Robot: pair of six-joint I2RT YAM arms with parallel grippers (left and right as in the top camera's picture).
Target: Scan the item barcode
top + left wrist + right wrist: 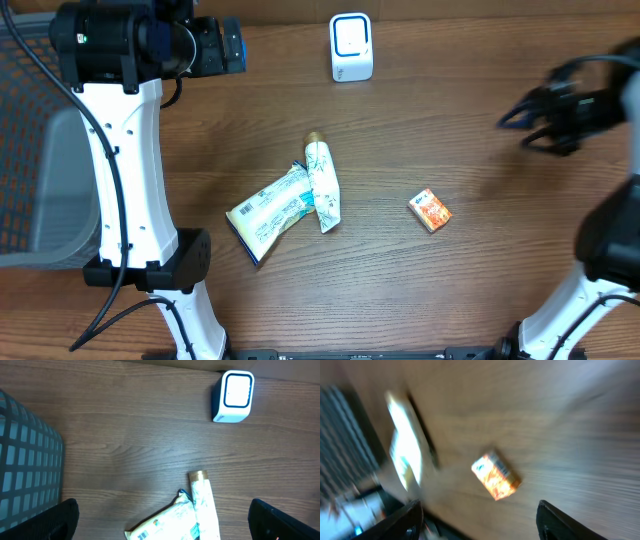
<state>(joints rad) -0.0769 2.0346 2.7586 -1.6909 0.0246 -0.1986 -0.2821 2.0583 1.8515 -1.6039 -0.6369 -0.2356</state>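
Wood of a dark brown grain is making up the table (420,300), and everything is sitting on it. At the left side the left arm (125,160), white with a black head, is reaching up along the edge toward the far side. Beside it, at the far left, a grey mesh basket (35,110) is standing. The right arm (610,230) is rising from the near right corner, and its dark head is showing up blurred over the far right of the table.

Near the middle a cream and blue packet (268,212) is lying flat and slanting. A pale tube (323,185) with a gold cap is lying beside it, touching its upper end. At the far edge a white scanner (351,47) with a blue-ringed window is standing well apart from both. A small orange box (430,210) is lying alone to the right of the tube, between the tube and the right arm.

The left gripper (162,521) is hanging over the far left part of the table with its fingers spread wide, holding nothing. The right gripper (480,522) is moving quickly with its fingers apart and empty, and its own camera is looking down on the orange box on the wood below. No item is being held, and none is lying in front of the scanner.
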